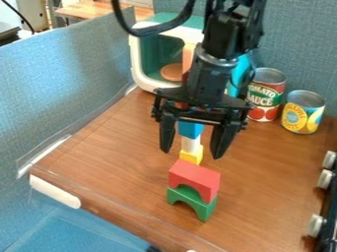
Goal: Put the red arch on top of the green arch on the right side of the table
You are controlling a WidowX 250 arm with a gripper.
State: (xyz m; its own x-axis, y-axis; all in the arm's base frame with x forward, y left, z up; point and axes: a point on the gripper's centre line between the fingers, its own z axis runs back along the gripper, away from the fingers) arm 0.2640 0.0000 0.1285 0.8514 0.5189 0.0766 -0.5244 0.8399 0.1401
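Claw (191, 153): pointing down over the wooden tabletop (118, 157), fingers found well apart. Just below the claw in the camera view, the red arch (195, 178) rests atop the green arch (192, 199), in contact. Seen between the fingers: yellow block (191, 156), white block (190, 144), blue block (190, 129). Right of the claw: red-labelled can (265, 101), yellow-labelled can (303, 113), both upright.

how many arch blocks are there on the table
2. The red arch sits on top of the green arch, which stands on the table. Another could be hidden behind the arm.
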